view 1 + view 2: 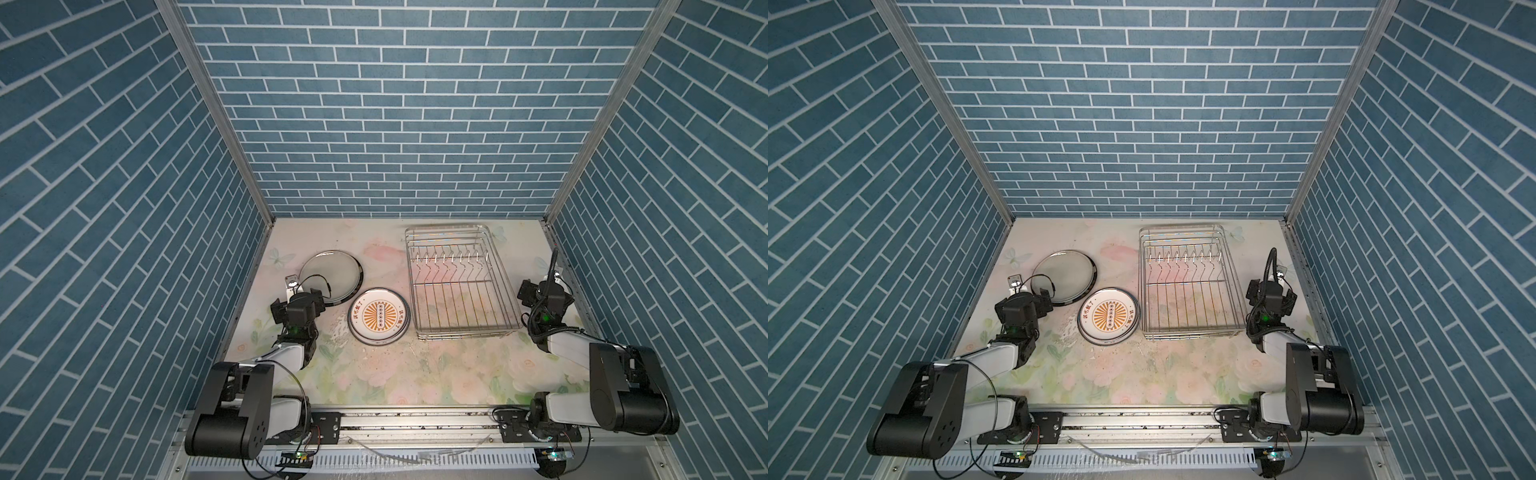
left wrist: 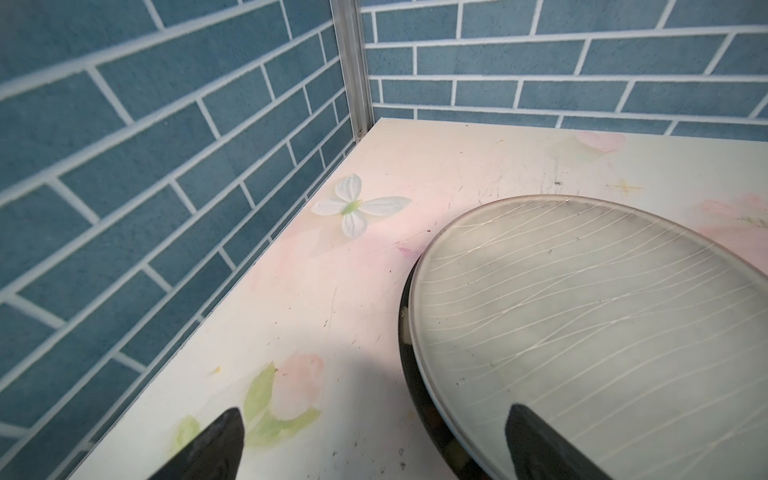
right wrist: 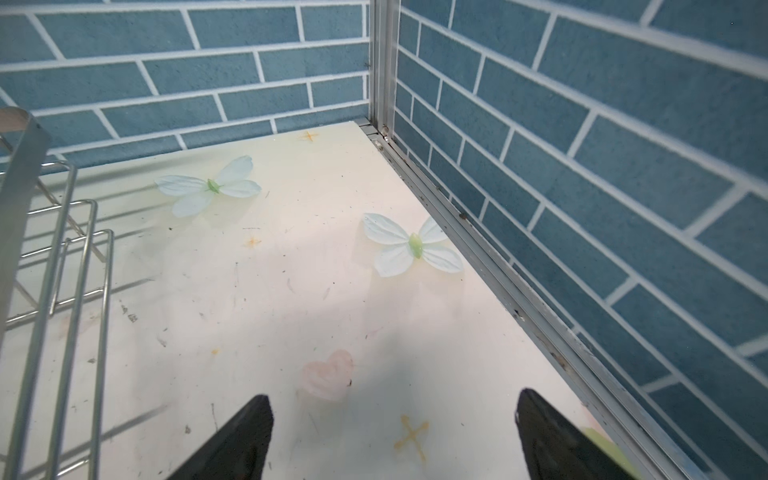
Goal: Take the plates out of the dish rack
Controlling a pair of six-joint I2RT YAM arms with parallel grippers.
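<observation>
The dish rack (image 1: 453, 283) (image 1: 1185, 282) stands at the back right in both top views, with no plate in it; its wire side (image 3: 54, 249) shows in the right wrist view. A large grey dark-rimmed plate (image 1: 330, 274) (image 1: 1064, 274) (image 2: 582, 316) lies flat left of it. Just in front sits a stack of white plates (image 1: 379, 316) (image 1: 1109, 316), orange sunburst on top. My left gripper (image 1: 305, 297) (image 1: 1036, 296) (image 2: 374, 419) is open at the grey plate's near edge, one finger above the plate, the other above the table. My right gripper (image 1: 540, 291) (image 1: 1271, 291) (image 3: 392, 399) hangs open over bare table right of the rack.
Blue brick-patterned walls close in the floral tabletop (image 1: 415, 374) on three sides. An aluminium frame rail (image 3: 498, 266) runs along the right wall close to my right gripper. The arms' base rail (image 1: 415, 419) lies along the front edge.
</observation>
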